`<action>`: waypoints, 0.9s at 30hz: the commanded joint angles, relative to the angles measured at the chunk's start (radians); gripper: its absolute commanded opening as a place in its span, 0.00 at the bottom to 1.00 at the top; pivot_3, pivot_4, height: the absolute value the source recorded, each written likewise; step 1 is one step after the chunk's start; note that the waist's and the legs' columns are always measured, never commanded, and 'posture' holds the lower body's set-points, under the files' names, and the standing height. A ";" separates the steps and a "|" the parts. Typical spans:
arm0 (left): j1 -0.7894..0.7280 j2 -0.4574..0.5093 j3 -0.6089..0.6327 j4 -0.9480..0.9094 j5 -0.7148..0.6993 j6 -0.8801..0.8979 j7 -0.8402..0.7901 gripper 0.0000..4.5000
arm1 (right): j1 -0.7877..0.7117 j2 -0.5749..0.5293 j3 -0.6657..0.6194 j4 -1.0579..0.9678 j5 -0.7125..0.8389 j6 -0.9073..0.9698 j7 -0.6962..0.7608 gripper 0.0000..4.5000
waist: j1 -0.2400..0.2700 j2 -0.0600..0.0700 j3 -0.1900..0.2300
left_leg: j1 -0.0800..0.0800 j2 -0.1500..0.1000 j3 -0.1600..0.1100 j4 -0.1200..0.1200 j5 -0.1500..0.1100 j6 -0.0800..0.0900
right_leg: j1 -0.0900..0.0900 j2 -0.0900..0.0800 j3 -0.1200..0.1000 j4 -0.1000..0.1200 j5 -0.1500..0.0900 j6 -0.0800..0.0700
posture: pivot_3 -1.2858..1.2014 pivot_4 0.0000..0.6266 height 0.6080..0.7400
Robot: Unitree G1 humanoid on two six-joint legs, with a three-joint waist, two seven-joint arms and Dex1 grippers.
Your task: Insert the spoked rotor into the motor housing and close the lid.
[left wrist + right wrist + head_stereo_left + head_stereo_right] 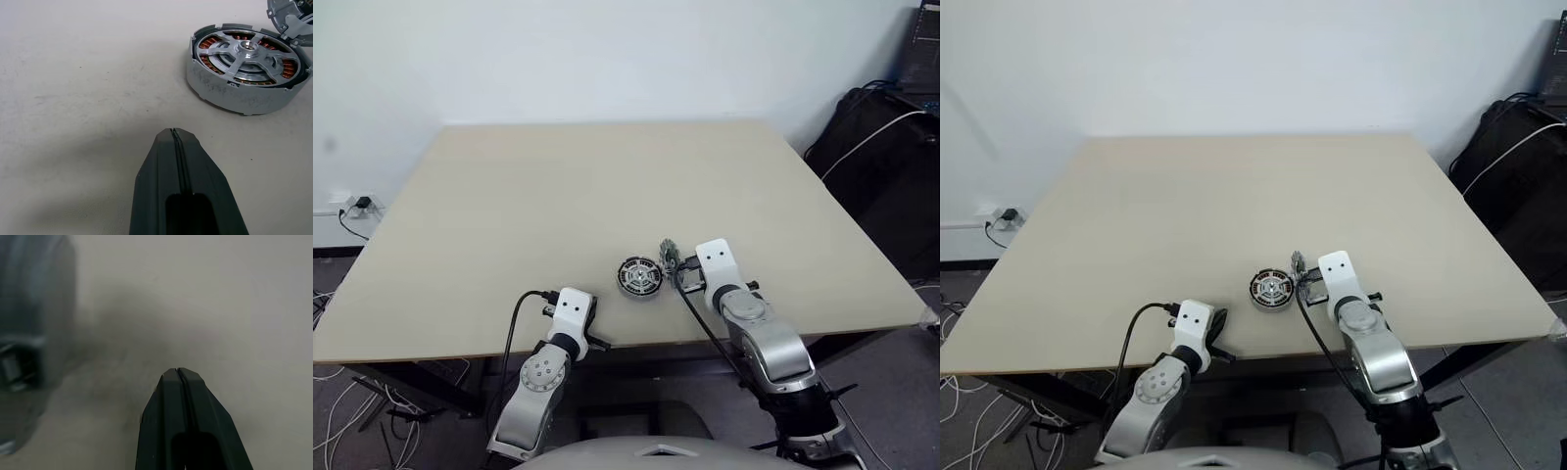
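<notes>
Beige table (558, 196) bears motor housing (247, 68) near front edge, between both arms: grey-walled round puck, copper-orange windings ringing pale metal centre. Spoked rotor (250, 55) sits inside, silvery spokes to small hub. Lid (669, 254) just beside housing, tilted on edge, silvery-grey. Left gripper (173, 133) empty, jaws pressed together. Right gripper (178, 371) likewise, beside lid.

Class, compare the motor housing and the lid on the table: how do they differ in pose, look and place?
Pose: the housing lies flat, while the lid stands tilted up on its edge.
Look: the housing shows copper windings under silvery spokes, while the lid is plain silvery grey.
Place: the lid is nearer the right gripper than the housing is.
Both are round, and neither is gripped.
</notes>
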 commanded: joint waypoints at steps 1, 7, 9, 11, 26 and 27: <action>-0.008 0.004 0.001 -0.015 0.004 -0.005 -0.003 0.00 | -0.031 0.023 -0.044 -0.091 0.049 0.035 0.055 0.01 | 0.001 0.000 0.000 | 0.000 0.000 0.000 0.000 0.000 0.000 | 0.000 0.000 0.000 0.000 0.000 0.000 | 0.52 0.00 1.00; -0.008 0.007 0.001 -0.015 0.002 -0.002 -0.004 0.00 | -0.047 0.047 -0.062 -0.137 0.131 0.054 0.146 0.01 | 0.002 0.000 0.000 | 0.000 0.000 0.000 0.000 0.000 0.000 | 0.000 0.000 0.000 0.000 0.000 0.000 | 0.52 0.00 1.00; -0.007 0.008 0.001 -0.016 0.002 -0.001 -0.004 0.00 | -0.053 0.059 -0.070 -0.150 0.166 0.069 0.177 0.01 | 0.003 0.000 0.000 | 0.000 -0.001 0.000 0.000 0.000 0.000 | 0.000 0.000 0.000 0.000 0.000 0.000 | 0.52 0.00 1.00; -0.007 0.009 0.001 -0.017 0.002 -0.001 -0.005 0.00 | -0.060 0.063 -0.066 -0.158 0.191 0.081 0.202 0.01 | 0.002 0.000 0.000 | 0.000 -0.001 0.000 0.000 0.000 0.000 | 0.000 0.000 0.000 0.000 0.000 0.000 | 0.52 0.00 1.00; -0.011 0.012 -0.002 -0.020 0.008 -0.003 -0.002 0.00 | -0.097 0.120 0.034 0.128 0.155 -0.054 0.226 0.01 | -0.003 -0.002 -0.002 | 0.001 -0.001 0.000 0.001 0.000 0.000 | 0.001 0.000 0.000 0.000 0.000 0.000 | 0.52 0.00 1.00; -0.011 0.012 -0.001 -0.020 0.008 -0.003 -0.002 0.00 | -0.103 0.124 0.038 0.152 0.150 -0.067 0.225 0.01 | -0.003 -0.002 -0.002 | 0.001 -0.001 0.000 0.001 0.000 0.000 | 0.001 0.000 0.000 0.000 0.000 0.000 | 0.52 0.00 1.00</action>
